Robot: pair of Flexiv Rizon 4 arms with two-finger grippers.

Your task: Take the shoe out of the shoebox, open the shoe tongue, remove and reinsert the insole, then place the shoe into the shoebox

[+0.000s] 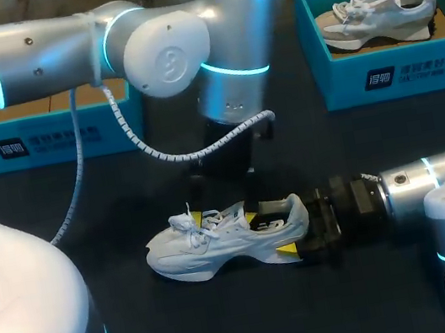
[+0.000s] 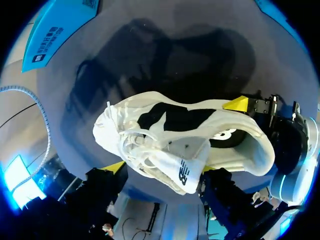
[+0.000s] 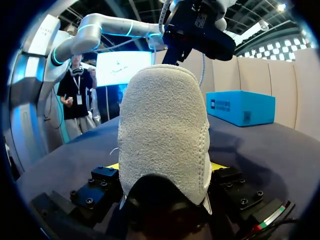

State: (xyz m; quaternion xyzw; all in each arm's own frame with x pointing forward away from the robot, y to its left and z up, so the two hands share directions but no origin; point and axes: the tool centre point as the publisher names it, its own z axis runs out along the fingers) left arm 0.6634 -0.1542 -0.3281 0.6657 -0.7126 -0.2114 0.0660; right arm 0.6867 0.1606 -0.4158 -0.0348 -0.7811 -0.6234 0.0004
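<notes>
So the shoe [image 1: 218, 244] is out of its box, upright in the middle of the dark bench [image 1: 232, 327], toe toward my left. From overhead you barely see the left hand [image 2: 161, 169], because the fat silver left arm [image 1: 168, 47] sits right over it. Its own camera shows the fingers spread apart with the tongue [image 2: 182, 167] and laces [image 2: 132, 145] between them. I can't tell if either tip actually touches.

The right hand [image 3: 165, 167] is clamped on the heel [image 3: 162, 125], one yellow tip on each side. The heel fills that view and hides most of the fingers.

The shoe is pale grey-white with a fuzzy, suede-looking heel, a chunky curved sole and dark lining inside. The blue cardboard right shoebox [image 1: 395, 73] at the back holds a second shoe [image 1: 376, 12], similar looking. The blue left shoebox [image 1: 47, 140] is mostly behind the arm, so I can't see what's inside.
</notes>
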